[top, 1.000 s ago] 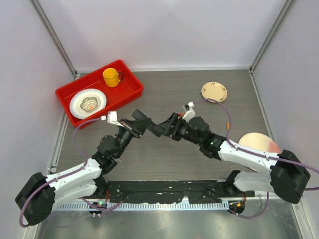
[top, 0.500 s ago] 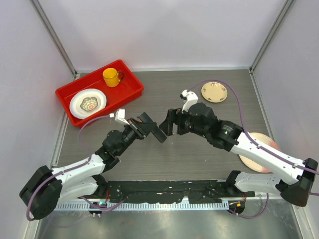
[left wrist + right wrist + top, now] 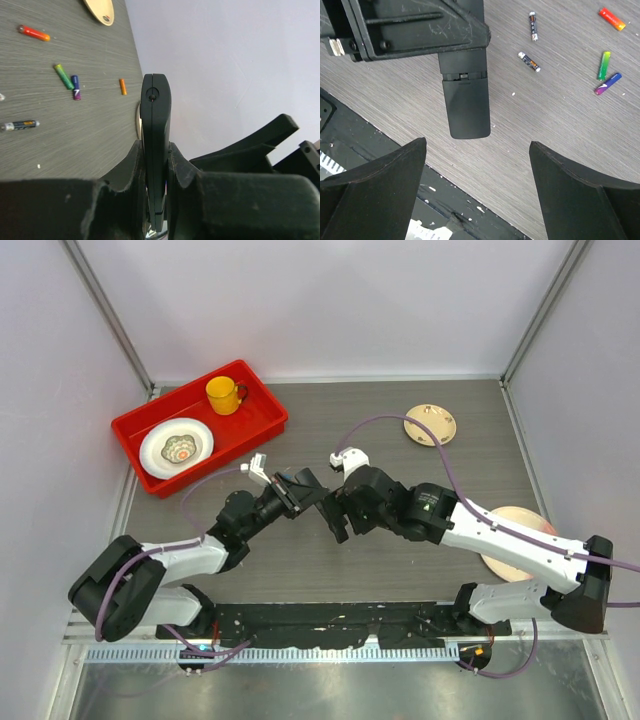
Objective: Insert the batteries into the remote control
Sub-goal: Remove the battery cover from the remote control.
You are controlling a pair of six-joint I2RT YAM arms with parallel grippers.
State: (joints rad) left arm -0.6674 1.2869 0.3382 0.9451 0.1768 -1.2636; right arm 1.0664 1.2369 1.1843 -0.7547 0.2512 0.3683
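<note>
My left gripper (image 3: 156,154) clamps the remote control (image 3: 466,100) edge-on above the table (image 3: 545,140), while my right gripper (image 3: 477,146) hangs wide open over it. The batteries (image 3: 604,65) lie scattered and none looks loaded, so nearly all the work remains.

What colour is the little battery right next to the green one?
Purple-blue. The purple-blue battery shows best in the right wrist view, beside the green battery.

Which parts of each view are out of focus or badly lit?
Top view: evenly lit, sharp, no glare on the table. Left wrist: left gripper blurred and dark up close, remote crisp, batteries slightly soft. Right wrist: right gripper blurred along the bottom edge, remote and batteries sharp.
</note>
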